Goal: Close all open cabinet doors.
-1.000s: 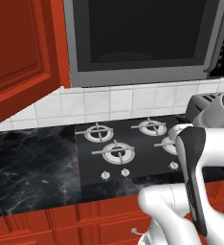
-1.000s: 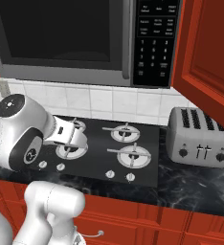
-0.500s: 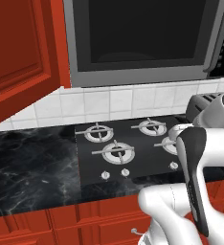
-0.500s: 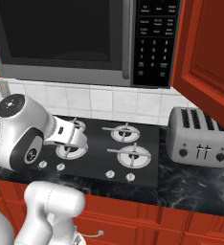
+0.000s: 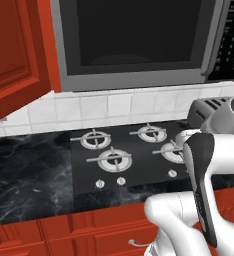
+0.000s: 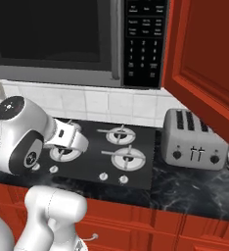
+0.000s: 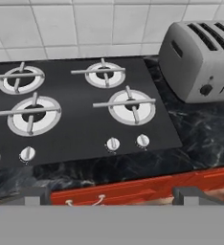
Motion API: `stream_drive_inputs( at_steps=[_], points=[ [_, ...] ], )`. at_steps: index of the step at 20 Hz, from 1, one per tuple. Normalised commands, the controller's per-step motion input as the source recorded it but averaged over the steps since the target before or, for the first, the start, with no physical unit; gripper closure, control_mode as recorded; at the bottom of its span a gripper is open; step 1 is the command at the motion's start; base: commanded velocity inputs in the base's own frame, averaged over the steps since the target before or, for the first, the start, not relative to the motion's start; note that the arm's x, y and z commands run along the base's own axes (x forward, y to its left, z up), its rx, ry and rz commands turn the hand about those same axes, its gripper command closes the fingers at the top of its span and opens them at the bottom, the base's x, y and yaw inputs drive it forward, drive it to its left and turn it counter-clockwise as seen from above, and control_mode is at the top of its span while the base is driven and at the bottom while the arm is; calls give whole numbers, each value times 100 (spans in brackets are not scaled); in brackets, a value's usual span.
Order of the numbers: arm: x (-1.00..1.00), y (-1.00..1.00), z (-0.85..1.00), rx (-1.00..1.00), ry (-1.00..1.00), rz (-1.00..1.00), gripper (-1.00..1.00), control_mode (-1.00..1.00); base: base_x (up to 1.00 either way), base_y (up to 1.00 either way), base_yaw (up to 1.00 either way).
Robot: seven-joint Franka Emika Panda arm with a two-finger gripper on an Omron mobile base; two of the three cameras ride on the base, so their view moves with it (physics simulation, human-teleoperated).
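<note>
Fingertips (image 7: 35, 195) spread wide, gripping nothing, poised in front of the counter, short of the cooktop (image 7: 75, 110). No contact yet with either open cabinet door: one (image 5: 16, 55) swung out upper left, the other (image 6: 204, 63) upper right, flanking the microwave (image 6: 62, 39).

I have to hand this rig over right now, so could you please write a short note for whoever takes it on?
Tool: open, holding nothing, aimed down in front of the counter, short of the stovetop.
Cabinet doors: one red door hangs open at upper left of the microwave; another hangs open at its right, above the toaster.
Done: neither door is shut.
Left: close both; the tool is not near either.
</note>
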Motion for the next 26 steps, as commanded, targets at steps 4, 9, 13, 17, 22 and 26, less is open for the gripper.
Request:
stream_drive_inputs(
  at_steps=[4, 9, 13, 17, 22, 26],
  points=[
    [0, 0, 0, 0, 0, 0, -100, 100, -2, -64, 0],
    [0, 0, 0, 0, 0, 0, -100, 100, -3, -70, 0],
    [0, 0, 0, 0, 0, 0, -100, 100, -25, -63, 0],
    [0, 0, 0, 0, 0, 0, -100, 100, -43, -46, 0],
    [0, 0, 0, 0, 0, 0, -100, 100, -68, -23, 0],
    [0, 0, 0, 0, 0, 0, -100, 100, -70, -21, 0]
  ],
)
